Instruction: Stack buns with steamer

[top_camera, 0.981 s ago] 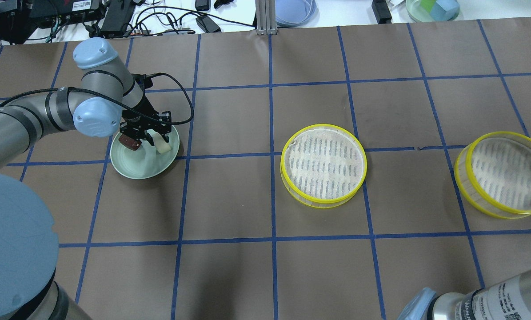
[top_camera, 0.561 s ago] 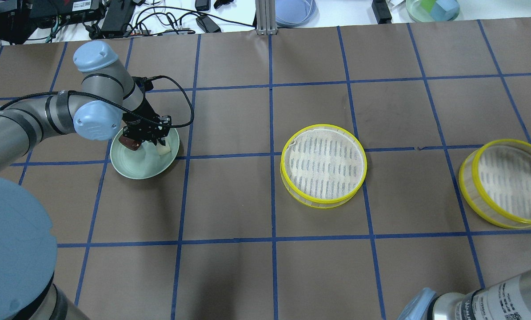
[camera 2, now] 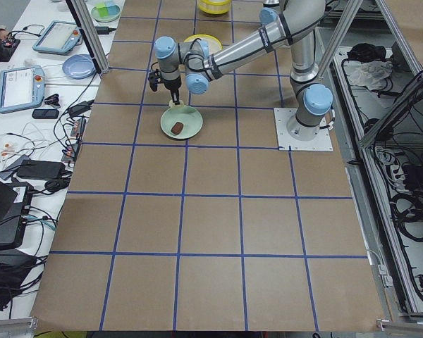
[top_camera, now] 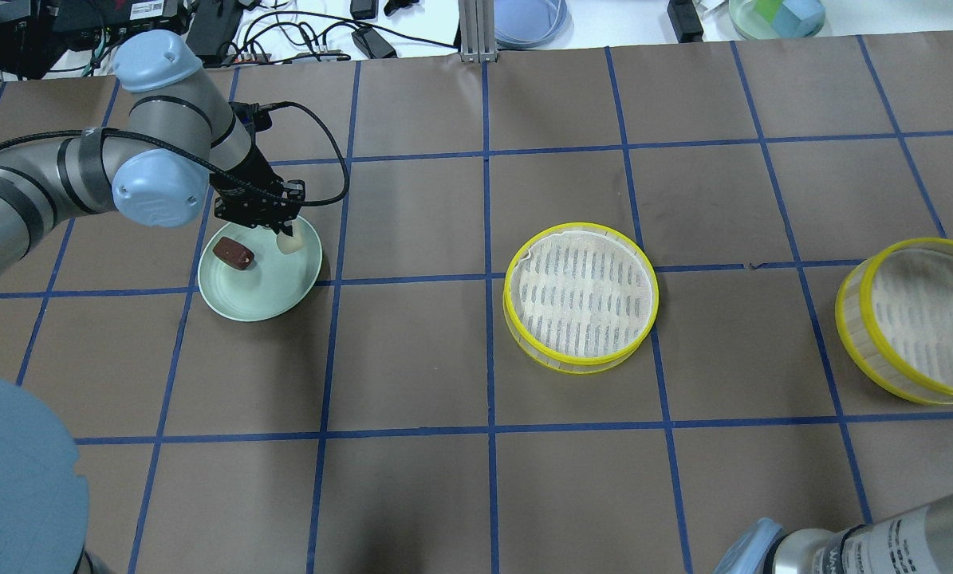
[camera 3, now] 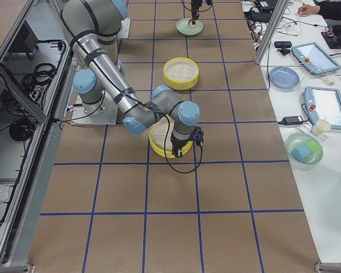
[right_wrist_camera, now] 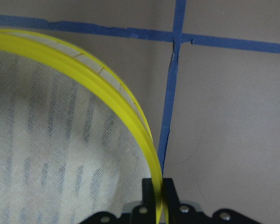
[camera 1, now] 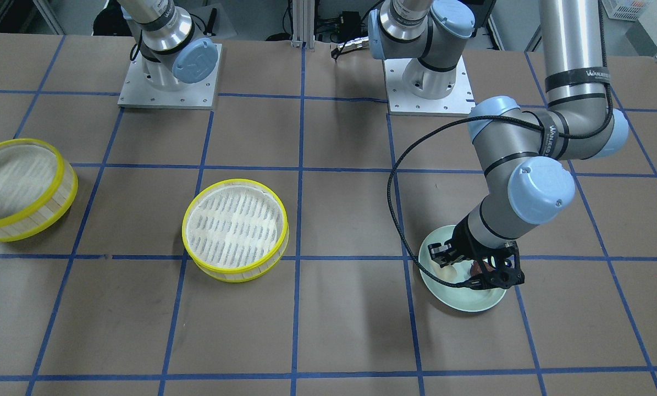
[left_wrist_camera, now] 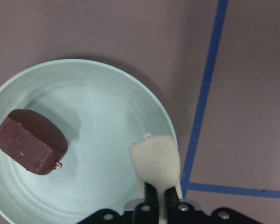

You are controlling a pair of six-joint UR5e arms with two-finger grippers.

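Observation:
My left gripper is shut on the pale cream bun and holds it a little above the far right rim of the pale green plate. The dark reddish-brown bun lies on the plate's left part, also in the left wrist view. One yellow-rimmed steamer tray stands empty at the table's middle. My right gripper is shut on the yellow rim of the second steamer tray at the right edge, which looks slightly tilted.
Brown table with a blue tape grid. Cables, boxes and a bowl lie beyond the far edge. The left gripper's black cable loops beside the plate. Bare table lies between the plate and the middle tray.
My left gripper has risen from the plate with the cream bun and moved slightly away; the brown bun stayed on the plate. The right tray has shifted a little to the right.

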